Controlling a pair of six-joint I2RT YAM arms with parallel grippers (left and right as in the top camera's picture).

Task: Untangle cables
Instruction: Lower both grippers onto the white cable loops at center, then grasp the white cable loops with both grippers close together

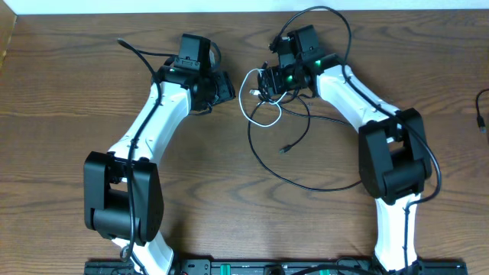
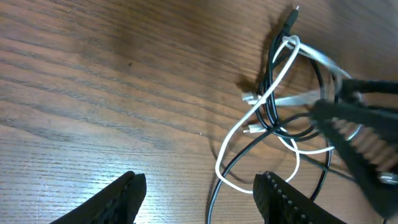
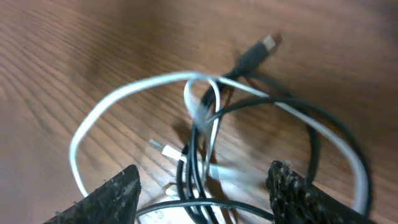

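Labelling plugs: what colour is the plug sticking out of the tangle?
Black cable plug, clearest in right wrist view.

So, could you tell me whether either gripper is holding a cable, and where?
Neither: left gripper open over bare table, right gripper open astride the cables.

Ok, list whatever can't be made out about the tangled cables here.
1. Overhead: the right gripper covers the spot where the white cable and the black cable cross.
2. Left wrist: the right arm's fingers hide the tangle's right side, and the bottom edge cuts off the black cable.
3. Right wrist: blurred, so which strand lies on top at the crossing is unclear.
4. Overhead: the plug ends are too small to identify.
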